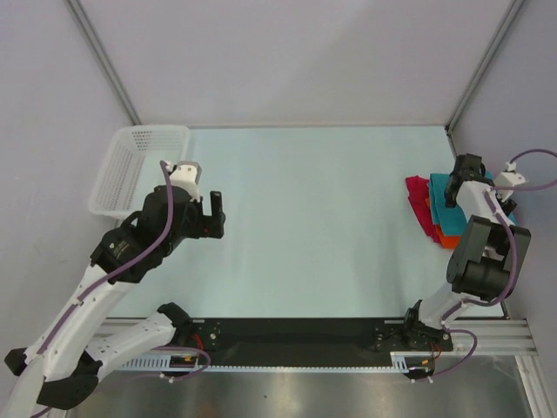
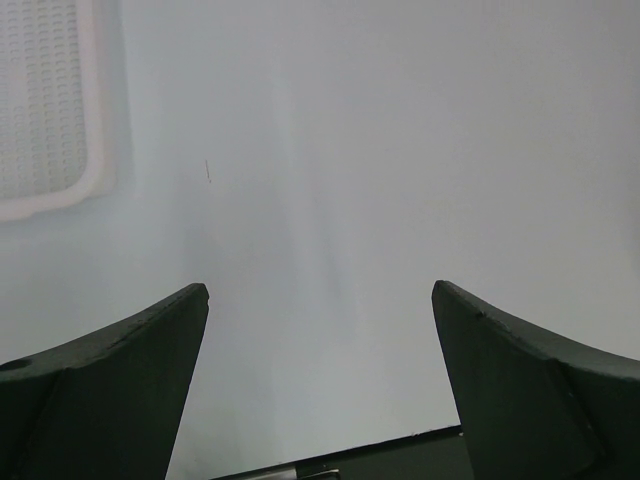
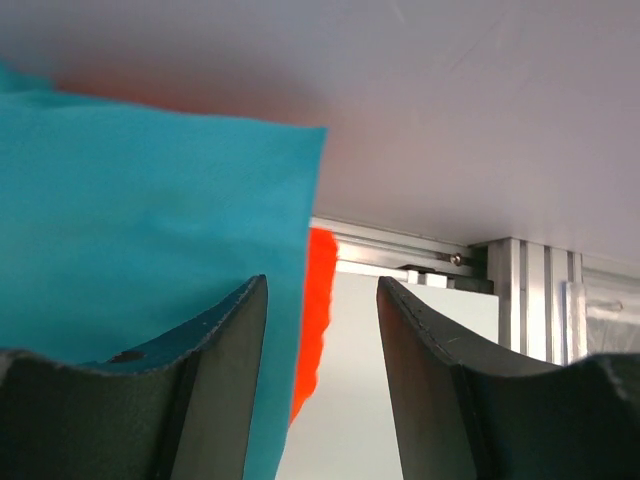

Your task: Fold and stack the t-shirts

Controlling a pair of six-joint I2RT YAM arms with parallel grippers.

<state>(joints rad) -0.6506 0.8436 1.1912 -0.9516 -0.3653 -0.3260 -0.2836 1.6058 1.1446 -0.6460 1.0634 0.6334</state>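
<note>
Three t-shirts lie folded in a stack at the table's right edge. The teal-blue t-shirt (image 1: pixel 438 186) is on top, the magenta-red one (image 1: pixel 419 197) sticks out to the left, and the bright orange one (image 1: pixel 448 240) shows at the near edge. My right gripper (image 1: pixel 459 185) hovers over the stack, open and empty. In the right wrist view (image 3: pixel 322 284) its jaws straddle the edge of the teal shirt (image 3: pixel 150 200), with a strip of orange (image 3: pixel 318 300) beside it. My left gripper (image 1: pixel 212 216) is open and empty over bare table (image 2: pixel 320 292).
A white plastic mesh basket (image 1: pixel 139 165) stands at the far left of the table, and its corner shows in the left wrist view (image 2: pixel 45 110). The aluminium frame rail (image 3: pixel 420 255) runs just beyond the stack. The pale table surface (image 1: pixel 313 209) lies between the arms.
</note>
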